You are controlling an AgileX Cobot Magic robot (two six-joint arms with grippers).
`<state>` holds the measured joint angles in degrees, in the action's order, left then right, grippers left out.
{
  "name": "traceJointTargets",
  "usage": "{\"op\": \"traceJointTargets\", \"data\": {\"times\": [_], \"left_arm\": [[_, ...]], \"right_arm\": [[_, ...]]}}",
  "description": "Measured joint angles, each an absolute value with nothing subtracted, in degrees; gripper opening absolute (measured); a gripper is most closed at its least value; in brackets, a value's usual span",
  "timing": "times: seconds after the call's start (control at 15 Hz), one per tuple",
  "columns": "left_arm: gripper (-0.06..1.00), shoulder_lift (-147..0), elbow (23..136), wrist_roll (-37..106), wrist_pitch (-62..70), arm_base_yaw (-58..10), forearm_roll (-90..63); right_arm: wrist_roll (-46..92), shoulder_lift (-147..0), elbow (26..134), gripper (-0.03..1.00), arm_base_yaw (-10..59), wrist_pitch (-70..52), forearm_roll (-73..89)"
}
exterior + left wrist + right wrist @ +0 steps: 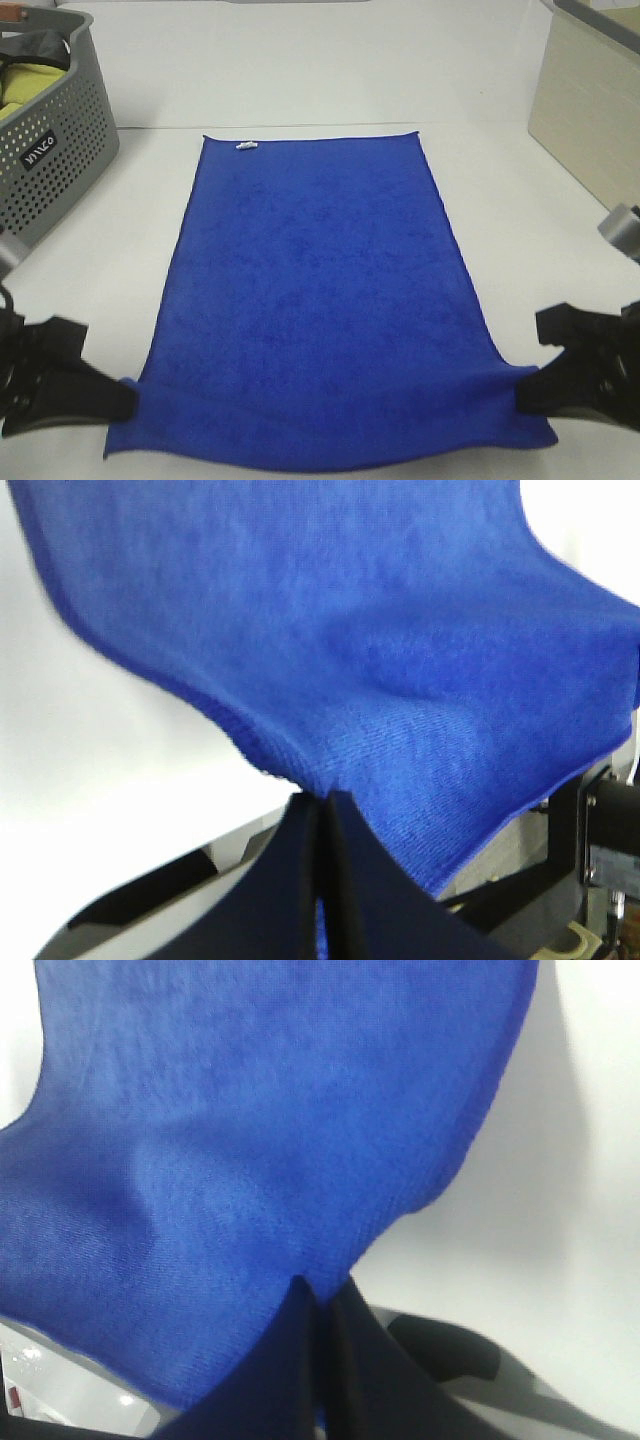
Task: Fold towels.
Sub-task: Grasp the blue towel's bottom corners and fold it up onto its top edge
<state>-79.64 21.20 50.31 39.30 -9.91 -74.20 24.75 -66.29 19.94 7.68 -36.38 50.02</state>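
The black left gripper point(122, 398) is clamped on the near left edge of the royal-blue plush rectangular towel point(320, 300), spread on the white table point(330, 70), long axis running straight away from both arms; the black right gripper point(528, 390) pinches the opposite near edge.

A white table point(330, 70) carries 1 royal-blue towel point(320, 300), spread lengthwise down its middle, with a small white tag point(246, 146) on the far short edge. 1 grey perforated basket point(50, 160) stands at the far left, apart from the towel.
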Motion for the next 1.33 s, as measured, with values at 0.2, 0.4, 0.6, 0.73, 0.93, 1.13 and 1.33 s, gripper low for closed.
{"op": "traceJointTargets", "data": {"times": [0.2, 0.4, 0.6, 0.73, 0.93, 1.13, 1.33], "left_arm": [[0.00, -81.3, 32.0, 41.9, 38.3, -9.9, -66.7], [0.00, -85.8, 40.3, 36.6, 38.3, -9.9, -60.7], [0.00, -96.6, 54.6, 31.5, 35.7, -9.9, -54.7], [0.00, -101.6, 61.1, 31.1, 33.8, -9.9, -53.5], [0.00, -107.3, 68.1, 30.8, 31.9, -9.9, -52.9], [0.00, -112.2, 75.1, 30.8, 26.7, -9.9, -51.8], [0.00, -116.9, 81.2, 30.8, 21.9, -9.9, -51.5]], "right_arm": [[22.9, -74.6, 31.9, 0.00, 7.7, -39.2, 44.5], [22.9, -82.0, 41.3, 0.00, 7.7, -40.9, 42.7], [21.7, -96.9, 61.5, 0.00, 7.7, -44.5, 41.2], [20.6, -103.6, 71.4, 0.00, 7.7, -44.9, 39.5], [20.3, -110.2, 80.4, 0.00, 7.7, -45.8, 37.9], [18.2, -121.0, 95.8, 0.00, 7.6, -47.6, 34.8], [15.8, -128.8, 108.5, 0.00, 6.2, -48.2, 33.5]]}}
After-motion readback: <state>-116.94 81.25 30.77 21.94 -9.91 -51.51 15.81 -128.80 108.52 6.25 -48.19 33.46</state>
